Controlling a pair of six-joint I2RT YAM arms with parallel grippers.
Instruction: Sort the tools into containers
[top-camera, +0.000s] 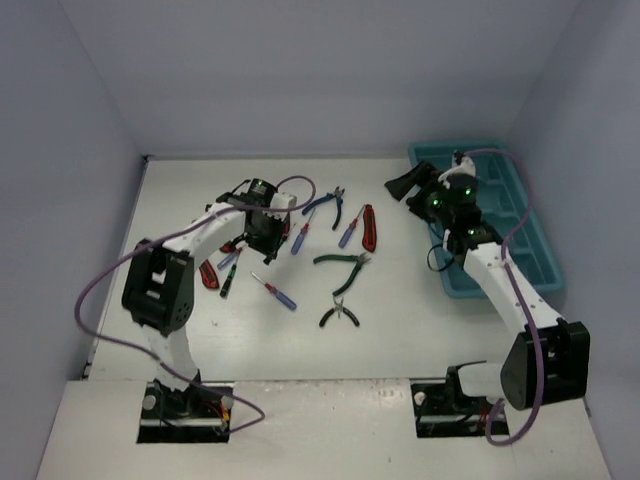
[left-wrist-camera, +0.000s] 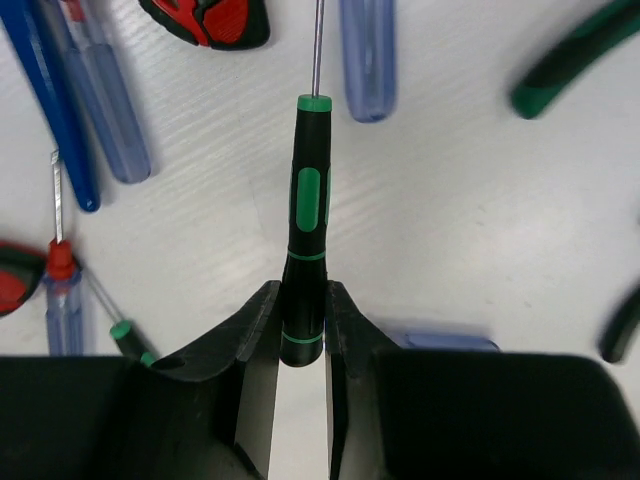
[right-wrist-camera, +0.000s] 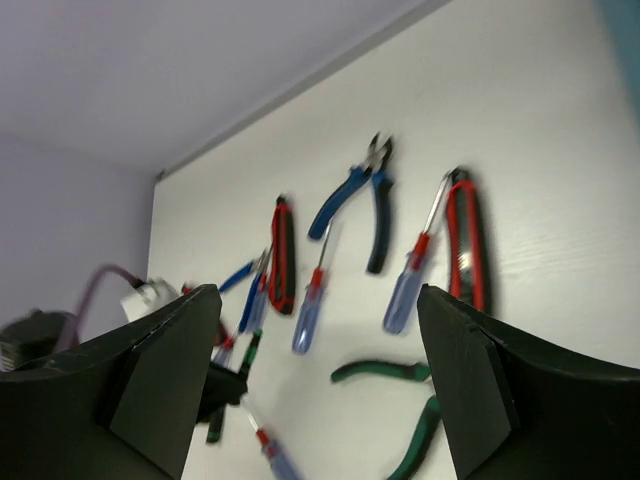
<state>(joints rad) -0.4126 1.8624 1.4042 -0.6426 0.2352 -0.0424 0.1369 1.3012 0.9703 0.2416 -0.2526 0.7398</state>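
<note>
My left gripper (left-wrist-camera: 302, 325) is shut on the butt end of a black screwdriver with green bands (left-wrist-camera: 305, 200), which is held just above the white table and points away from me. From above, the left gripper (top-camera: 250, 238) sits low among the scattered tools. These include blue pliers (top-camera: 325, 203), a red-black utility knife (top-camera: 371, 227), green pliers (top-camera: 345, 265), black pliers (top-camera: 340, 315) and a red-blue screwdriver (top-camera: 275, 290). The right gripper (top-camera: 405, 185) hangs open and empty between the tools and the teal tray (top-camera: 530, 215). Its wrist view looks over blue pliers (right-wrist-camera: 360, 195).
More tools crowd the left gripper: clear blue screwdriver handles (left-wrist-camera: 368, 60), a red-black knife (left-wrist-camera: 205, 20) and a green pliers handle (left-wrist-camera: 575, 55). A second red knife (top-camera: 208, 272) lies at the left. Pale walls ring the table, and the tray stands along the right wall.
</note>
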